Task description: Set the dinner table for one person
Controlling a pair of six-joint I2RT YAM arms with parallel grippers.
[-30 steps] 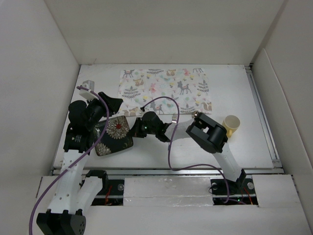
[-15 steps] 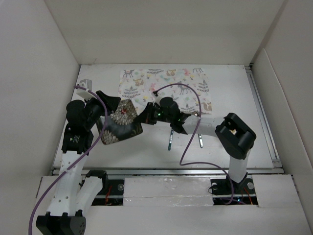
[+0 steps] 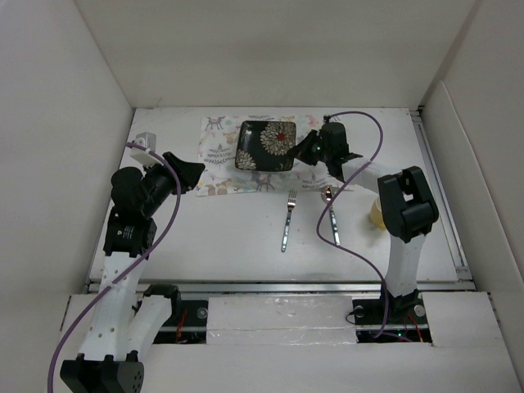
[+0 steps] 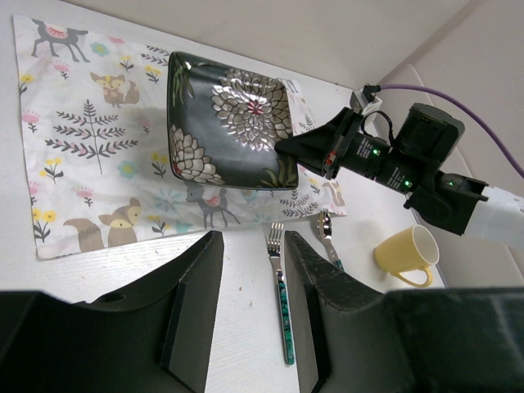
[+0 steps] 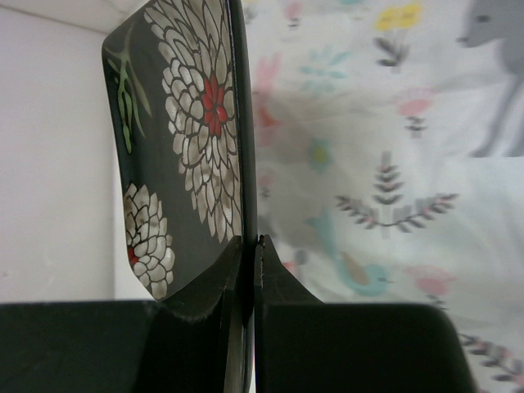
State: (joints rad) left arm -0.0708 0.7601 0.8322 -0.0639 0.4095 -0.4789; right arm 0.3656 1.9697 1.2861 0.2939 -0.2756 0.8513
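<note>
A black square plate [image 3: 264, 146] with white and red flowers hangs slightly tilted over the pastel animal-print placemat [image 3: 221, 147] at the far side of the white dinner table [image 3: 229, 237]. My right gripper [image 3: 300, 152] is shut on the plate's right edge; in the right wrist view the rim [image 5: 188, 123] is pinched between the fingertips of the gripper [image 5: 250, 241]. Whether the plate touches the cloth I cannot tell. My left gripper [image 3: 196, 173] stands open and empty at the mat's left near corner, and in the left wrist view it [image 4: 254, 246] frames a fork on the tabletop.
A fork [image 3: 286, 221] with a green handle and a spoon [image 3: 331, 214] lie side by side on the table in front of the placemat. A yellow cup [image 4: 407, 255] stands to their right, partly behind the right arm. White walls enclose the table.
The right arm has carried the plate from the near left of the table, beside the left gripper, up and away to over the placemat. The left arm stayed at the left.
</note>
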